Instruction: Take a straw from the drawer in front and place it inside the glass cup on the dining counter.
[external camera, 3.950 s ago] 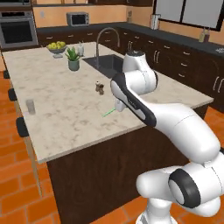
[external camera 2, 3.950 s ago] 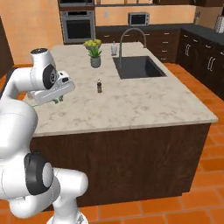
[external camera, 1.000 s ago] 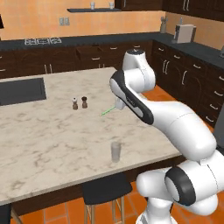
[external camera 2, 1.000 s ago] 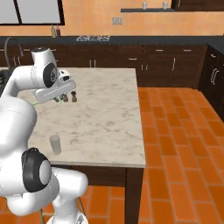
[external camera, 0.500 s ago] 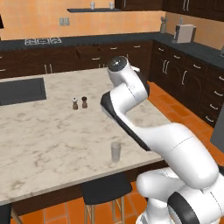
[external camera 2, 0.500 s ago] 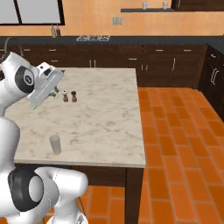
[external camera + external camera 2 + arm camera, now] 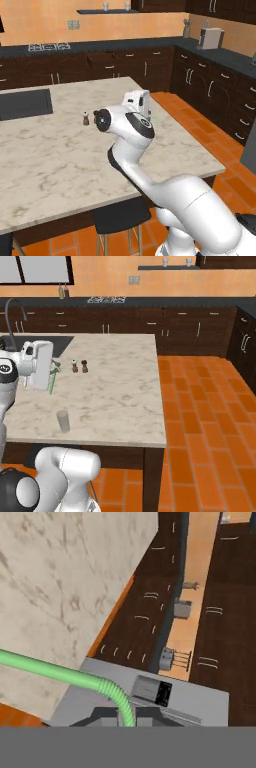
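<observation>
Straw [image 7: 52,382], thin and light green, sits clamped between the closed jaws of my gripper [image 7: 51,375] at the left of the right base view, hanging down over the dining counter [image 7: 115,396]. In the hand view the straw [image 7: 75,679] curves from the left edge down into the fingertips at bottom centre. Half a second ago the hand was raised and tilted; now it has swung round and the straw points roughly downward. The glass cup [image 7: 63,421] stands lower left in the right base view, nearer the counter's front edge, below and apart from the straw's tip. The salt and pepper shakers [image 7: 79,366] stand just right of the hand. I judge the carry nearly done, with lining up over the cup left.
</observation>
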